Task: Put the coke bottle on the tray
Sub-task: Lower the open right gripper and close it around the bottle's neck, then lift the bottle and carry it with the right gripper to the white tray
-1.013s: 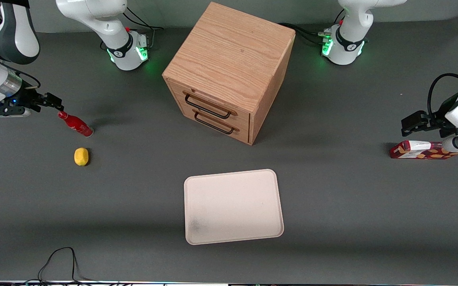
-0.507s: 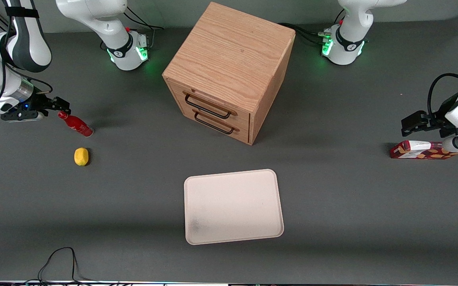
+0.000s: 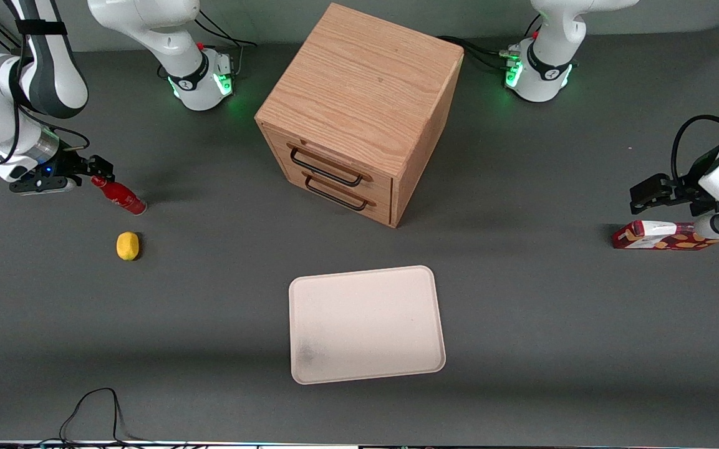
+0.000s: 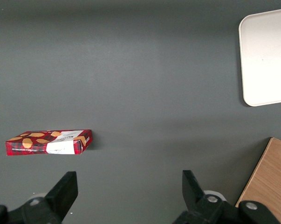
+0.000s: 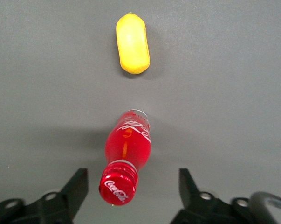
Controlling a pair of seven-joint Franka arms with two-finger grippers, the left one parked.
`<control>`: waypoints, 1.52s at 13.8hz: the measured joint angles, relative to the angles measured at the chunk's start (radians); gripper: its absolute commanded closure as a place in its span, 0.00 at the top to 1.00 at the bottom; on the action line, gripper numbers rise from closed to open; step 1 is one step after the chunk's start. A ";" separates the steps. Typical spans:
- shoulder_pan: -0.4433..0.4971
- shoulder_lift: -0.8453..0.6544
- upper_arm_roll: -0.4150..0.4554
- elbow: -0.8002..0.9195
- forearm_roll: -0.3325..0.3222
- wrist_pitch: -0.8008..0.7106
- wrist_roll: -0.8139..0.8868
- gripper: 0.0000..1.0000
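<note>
Gripper (image 3: 98, 169) at working arm's end of table, just beside cap of coke bottle (image 3: 119, 195), above table level; jaws spread wide, bottle cap between fingers (image 5: 77, 186) in wrist view, no contact visible; coke bottle (image 5: 126, 154) stands upright on grey table (image 3: 209, 299), free; lemon (image 3: 127, 245) near bottle, nearer front camera; tray (image 3: 365, 324) well apart from bottle, in front of wooden drawer cabinet (image 3: 359, 112), nearer front camera; red carton (image 3: 661, 236) at parked arm's end.
</note>
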 measured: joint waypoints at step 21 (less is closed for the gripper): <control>0.059 -0.038 0.026 0.391 0.003 -0.447 0.008 0.00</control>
